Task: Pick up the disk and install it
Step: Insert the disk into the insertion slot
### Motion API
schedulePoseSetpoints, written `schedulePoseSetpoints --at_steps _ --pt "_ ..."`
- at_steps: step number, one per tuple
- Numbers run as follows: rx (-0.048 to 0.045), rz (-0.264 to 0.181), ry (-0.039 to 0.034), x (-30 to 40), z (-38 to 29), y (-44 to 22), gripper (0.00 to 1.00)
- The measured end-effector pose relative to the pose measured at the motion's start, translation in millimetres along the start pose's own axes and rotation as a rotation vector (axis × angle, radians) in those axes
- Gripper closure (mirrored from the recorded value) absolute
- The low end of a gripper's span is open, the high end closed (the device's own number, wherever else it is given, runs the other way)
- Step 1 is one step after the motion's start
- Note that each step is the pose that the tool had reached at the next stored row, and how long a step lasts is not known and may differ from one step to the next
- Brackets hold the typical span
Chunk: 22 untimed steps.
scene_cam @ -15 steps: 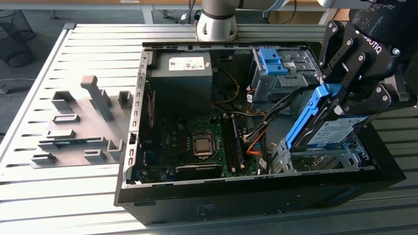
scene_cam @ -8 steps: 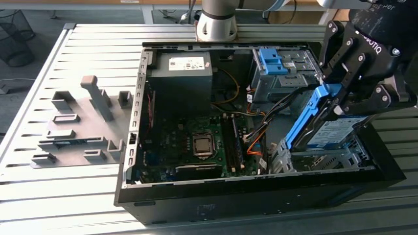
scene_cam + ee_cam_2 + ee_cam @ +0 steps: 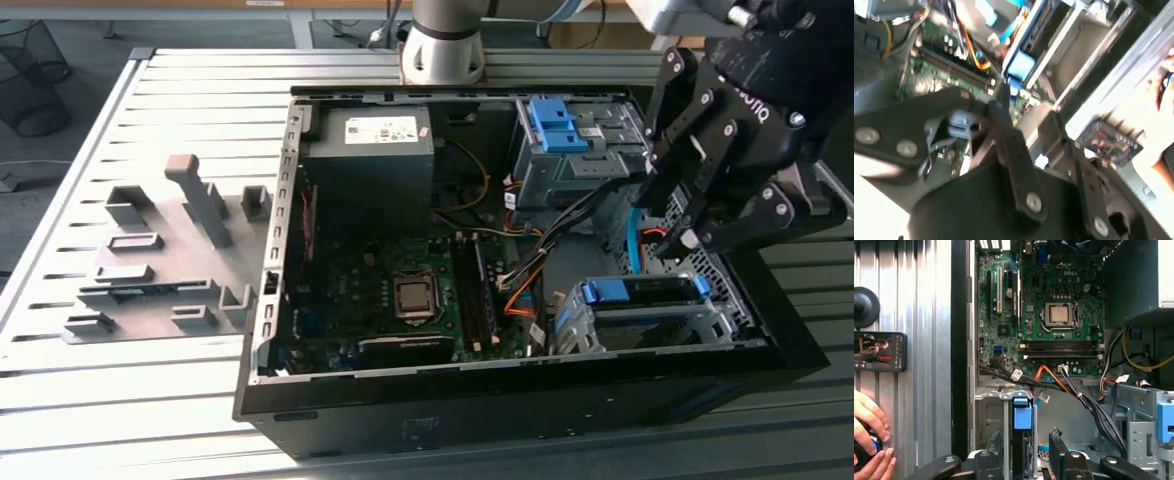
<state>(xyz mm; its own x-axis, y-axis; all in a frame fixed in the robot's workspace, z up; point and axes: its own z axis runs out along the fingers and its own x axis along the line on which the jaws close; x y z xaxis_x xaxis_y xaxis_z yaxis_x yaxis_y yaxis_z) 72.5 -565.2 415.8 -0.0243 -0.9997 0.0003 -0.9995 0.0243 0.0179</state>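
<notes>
The disk stands on edge in the silver drive cage at the corner of the open computer case. Its blue rail end faces up. In the exterior view the disk lies in that cage at the case's right front. My gripper hangs just above it and is open. One finger stands on each side of the disk, with a gap on both sides. From the exterior view my gripper is over the case's right side. In the second wrist view the blue rail end lies beyond the fingers.
A blue bracket sits in the far drive bay. Cables run between the motherboard and the cages. Beside the case, a hand and a phone are on the slatted table. A grey fixture plate lies at the exterior view's left.
</notes>
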Motion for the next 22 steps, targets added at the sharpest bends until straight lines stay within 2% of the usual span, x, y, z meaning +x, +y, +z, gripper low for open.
schedulePoseSetpoints --at_steps 5,7,8,10,11,13,20,22 --pt "0.0 0.0 0.0 1.0 9.1 -0.2 0.52" --pt "-0.0001 0.0 0.0 1.5 12.7 -0.3 0.64" --pt "0.0 0.0 0.0 1.7 14.5 -0.3 0.64" --pt "0.0 0.0 0.0 2.1 18.3 -0.4 0.76" --pt "0.0 0.0 -0.0001 2.2 20.1 -0.5 0.76" --pt "0.0 0.0 -0.0001 2.1 23.7 -1.2 0.87" --pt "0.0 0.0 0.0 1.9 36.2 -9.3 0.89" --pt "-0.0002 -0.001 0.0001 2.0 39.8 -9.7 0.89"
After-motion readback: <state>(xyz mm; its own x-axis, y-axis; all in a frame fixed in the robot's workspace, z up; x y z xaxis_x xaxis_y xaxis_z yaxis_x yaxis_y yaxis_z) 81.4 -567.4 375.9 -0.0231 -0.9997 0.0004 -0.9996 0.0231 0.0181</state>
